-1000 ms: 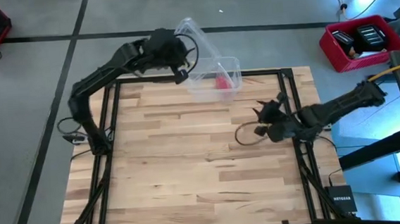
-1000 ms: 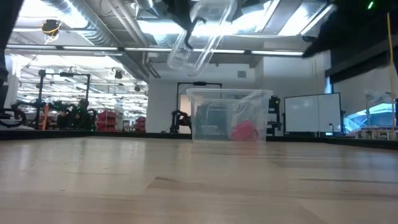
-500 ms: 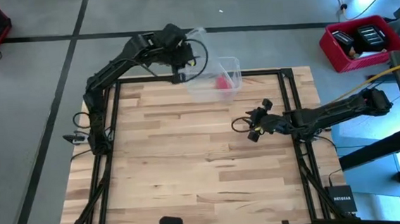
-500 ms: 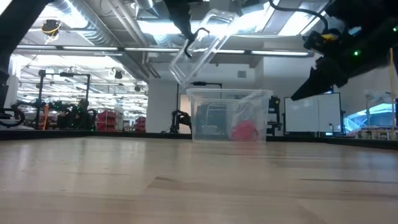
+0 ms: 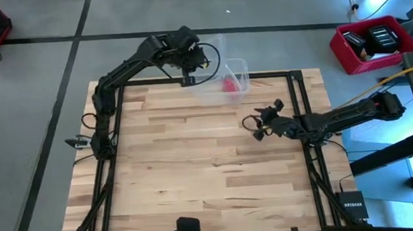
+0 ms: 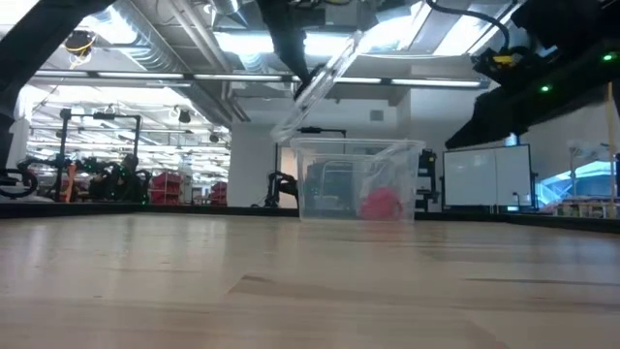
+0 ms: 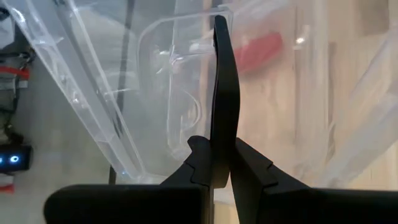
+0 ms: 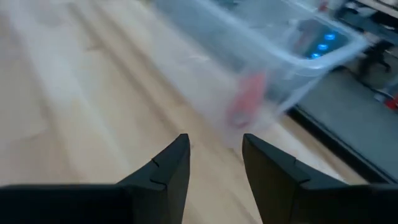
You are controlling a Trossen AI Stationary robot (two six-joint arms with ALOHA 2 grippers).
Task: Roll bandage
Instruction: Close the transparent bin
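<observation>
The red bandage [image 5: 228, 83] lies as a small lump on the floor of a clear plastic box [image 5: 238, 71] at the table's far edge. It also shows in the low view [image 6: 381, 204]. The box's clear lid [image 6: 325, 78] hangs tilted above the box's left side. My left gripper [image 5: 186, 53] is shut on the lid's clear edge. My right gripper [image 5: 254, 123] is open and holds nothing. It hovers low over the table's right half, nearer than the box, and points toward the box [image 8: 267, 56]. My left gripper pinches the lid's clear edge between its two fingers. The fingers slant down from the table's far left. The lid [image 7: 93, 81] is lifted clear and hangs tilted over the box.
The bare wooden tabletop [image 5: 195, 167] stretches from the box to the near edge. A red bin [image 5: 373, 42] stands off the table at the far right. Black frame rails [image 5: 300, 102] run along the table's sides.
My left gripper has gone right and down toward the box and rolled. The lid it holds has sunk and turned more edge-on above the box. My right gripper has sunk toward the table, shifted left and levelled out. Its fingers have stayed open. Box and bandage have not moved.
</observation>
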